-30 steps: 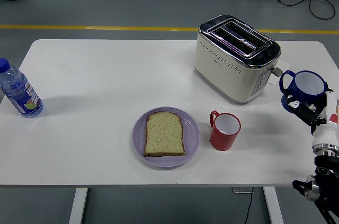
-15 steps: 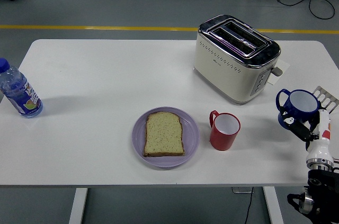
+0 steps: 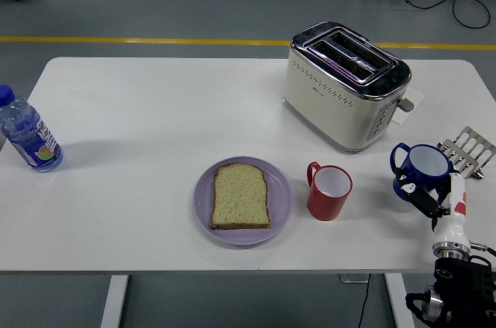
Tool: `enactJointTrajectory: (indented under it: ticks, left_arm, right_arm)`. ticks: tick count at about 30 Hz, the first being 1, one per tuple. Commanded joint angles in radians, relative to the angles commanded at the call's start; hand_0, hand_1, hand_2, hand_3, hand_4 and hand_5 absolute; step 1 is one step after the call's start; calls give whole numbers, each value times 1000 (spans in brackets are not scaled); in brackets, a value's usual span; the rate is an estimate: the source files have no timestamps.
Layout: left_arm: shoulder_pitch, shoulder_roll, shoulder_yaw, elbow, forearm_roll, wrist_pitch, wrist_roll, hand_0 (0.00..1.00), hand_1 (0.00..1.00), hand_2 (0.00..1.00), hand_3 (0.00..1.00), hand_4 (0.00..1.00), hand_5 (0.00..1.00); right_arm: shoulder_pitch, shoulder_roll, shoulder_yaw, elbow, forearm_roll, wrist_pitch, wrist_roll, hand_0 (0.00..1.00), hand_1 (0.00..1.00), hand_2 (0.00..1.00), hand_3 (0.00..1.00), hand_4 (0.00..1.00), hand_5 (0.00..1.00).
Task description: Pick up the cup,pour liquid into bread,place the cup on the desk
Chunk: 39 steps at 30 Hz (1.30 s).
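The blue cup (image 3: 422, 168) has moved left and toward the desk's near edge, the right hand (image 3: 435, 198) grasping it above the desk (image 3: 155, 111). It is being carried; next comes setting it down on the desk.

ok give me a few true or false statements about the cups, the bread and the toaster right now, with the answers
1. The right hand grips the blue cup. True.
2. The red cup stands on the purple plate. False: it stands on the table, just right of the plate.
3. A slice of bread lies flat on the plate. True.
4. The toaster has a slice of bread poking out of its slots. False: no bread shows in the slots.
5. The water bottle sits between the toaster and the red cup. False: it is at the table's far left edge.
6. The blue cup is upright, its opening facing up. True.
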Motion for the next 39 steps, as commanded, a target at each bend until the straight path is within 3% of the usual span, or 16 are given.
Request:
enactJointTrajectory:
  ticks: [31,32,37,38,39]
  left_arm:
    - [15,0,22,1,-6,0,0,637,646,656,548,320,843]
    - [15,0,21,1,-6,0,0,636,646,656,549,321,843]
    - [12,0,15,0,-4,0,0,636,646,656,549,321,843]
    - [11,0,14,0,-4,0,0,634,646,656,549,321,844]
    - [11,0,14,0,-4,0,0,634,646,656,549,321,844]
  right_arm:
    - [21,22,-56,-77,-5,19,-19,542,393,516,530,593,2]
    - [22,23,-57,-79,-10,20,-22,470,395,520,538,610,2]
    - [26,25,-57,-84,-23,20,-31,470,395,520,538,610,2]
    - [27,25,-57,-85,-23,20,-32,504,376,513,579,758,2]
    - [27,26,-57,-86,-23,20,-32,504,376,513,579,758,2]
